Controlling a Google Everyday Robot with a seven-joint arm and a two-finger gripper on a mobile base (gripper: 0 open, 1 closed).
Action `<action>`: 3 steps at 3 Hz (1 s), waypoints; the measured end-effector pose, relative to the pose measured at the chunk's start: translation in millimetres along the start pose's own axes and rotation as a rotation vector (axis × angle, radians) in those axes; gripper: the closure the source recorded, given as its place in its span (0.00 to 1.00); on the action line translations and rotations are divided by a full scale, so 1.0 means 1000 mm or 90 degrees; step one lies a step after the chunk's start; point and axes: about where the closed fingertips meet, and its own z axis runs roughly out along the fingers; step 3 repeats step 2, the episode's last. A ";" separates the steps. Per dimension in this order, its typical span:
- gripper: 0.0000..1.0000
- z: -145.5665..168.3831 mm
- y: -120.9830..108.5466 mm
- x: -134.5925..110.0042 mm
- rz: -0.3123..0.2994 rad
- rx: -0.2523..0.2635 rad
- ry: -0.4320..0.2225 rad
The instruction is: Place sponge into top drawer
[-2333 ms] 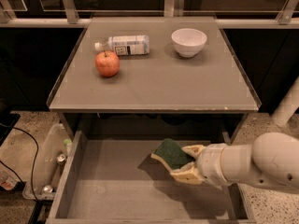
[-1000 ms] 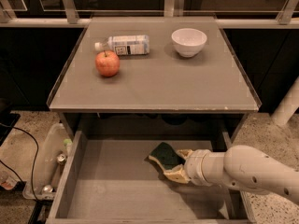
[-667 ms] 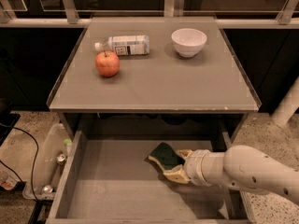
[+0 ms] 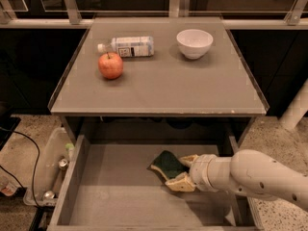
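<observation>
A: Since the earliest frame the arm has sunk lower and nudged the sponge [image 4: 166, 163] left; lately, hardly any change.
B: Which step?
A: Placing. The gripper [image 4: 179, 171] jaws are letting go of the sponge low over the top drawer [image 4: 108, 189], right of centre. Next, probably, backing away.
B: Anything unclear?
A: Whether the sponge touches bottom; the arm runs off-frame.

The gripper [image 4: 180, 173] is inside the open drawer [image 4: 79, 177], right of centre. It is letting go of the green-topped sponge [image 4: 166, 163].
</observation>
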 end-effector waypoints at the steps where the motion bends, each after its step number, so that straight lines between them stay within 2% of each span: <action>1: 0.00 0.000 0.000 0.000 0.000 0.000 0.000; 3: 0.00 0.000 0.000 0.000 0.000 0.000 0.000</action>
